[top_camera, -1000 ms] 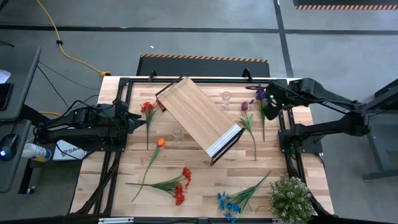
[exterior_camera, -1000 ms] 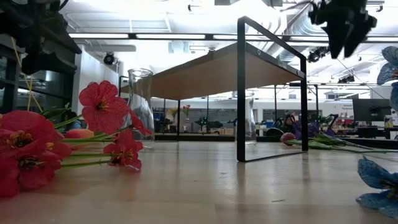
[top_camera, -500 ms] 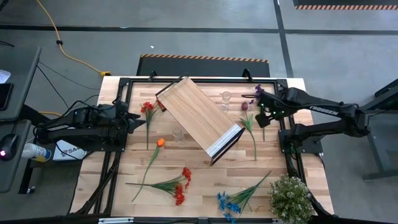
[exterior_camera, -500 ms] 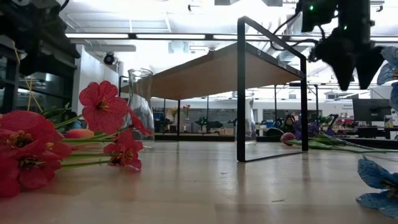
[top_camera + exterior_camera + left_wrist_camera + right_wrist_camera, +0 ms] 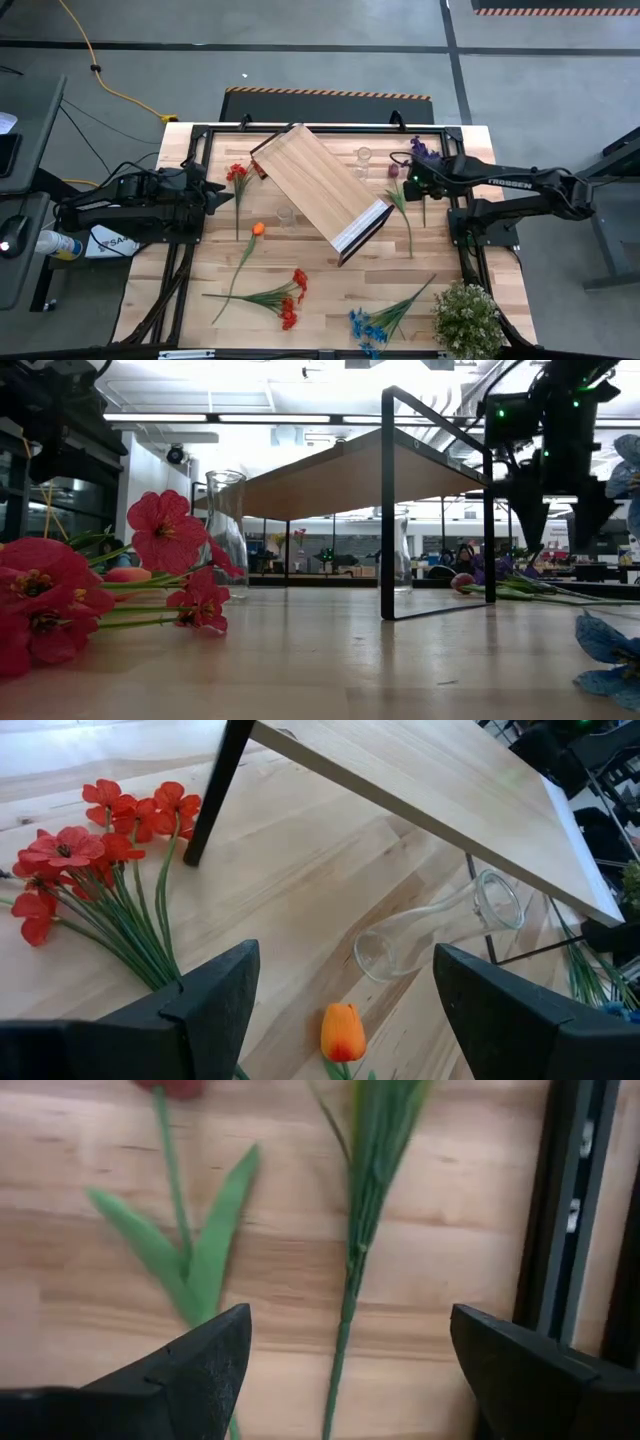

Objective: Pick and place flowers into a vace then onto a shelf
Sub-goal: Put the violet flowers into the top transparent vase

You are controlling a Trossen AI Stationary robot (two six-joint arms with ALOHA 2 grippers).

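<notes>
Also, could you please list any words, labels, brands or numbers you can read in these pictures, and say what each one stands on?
"TROSSEN", white letters on the right arm, high view.
White label starting "SA" on the left arm's base, high view; the rest is hidden.
Nothing readable on the shelf, the flowers or the vases; the low and wrist views show no text.

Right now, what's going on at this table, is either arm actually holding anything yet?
Nothing is held yet. The right gripper hangs open over the flower stems lying on the table's right side, next to the dark maroon bloom. The left gripper waits open beside the red flowers. The shelf stands slantwise mid-table, and the small glass vase at its edge is empty.
</notes>
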